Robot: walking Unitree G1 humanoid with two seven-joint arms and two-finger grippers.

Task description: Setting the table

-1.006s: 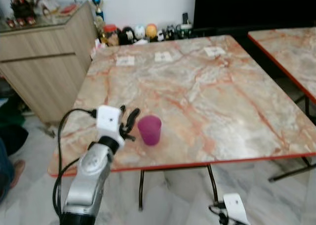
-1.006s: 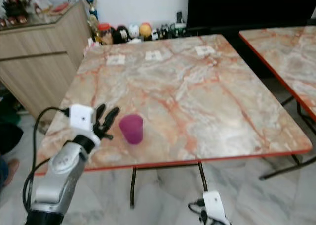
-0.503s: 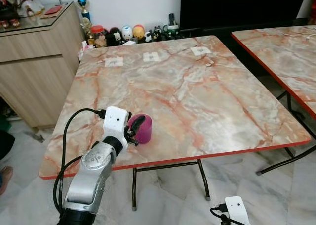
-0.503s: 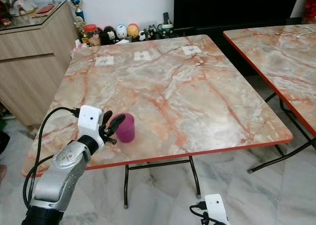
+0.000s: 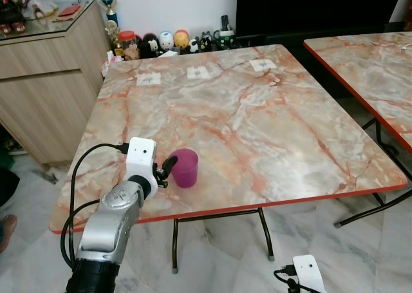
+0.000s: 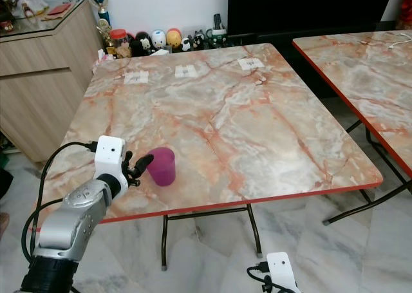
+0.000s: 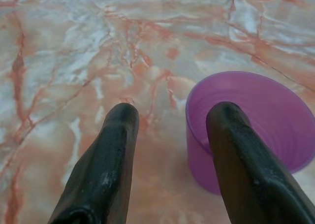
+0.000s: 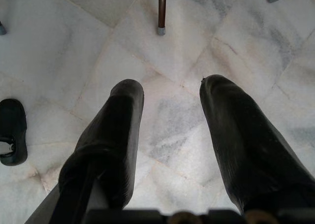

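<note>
Still open, left hand (image 7: 170, 123) sits beside purple cup (image 5: 185, 167)

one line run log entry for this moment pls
left pincer: open, beside purple cup, not gripping | cup: upright near table front edge | right pincer: open, idle over floor

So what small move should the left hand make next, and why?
Probably shift sideways toward the purple cup, so its wall sits between the fingers. The left hand is open above the table beside the cup, one finger overlapping its rim, nothing gripped.
</note>
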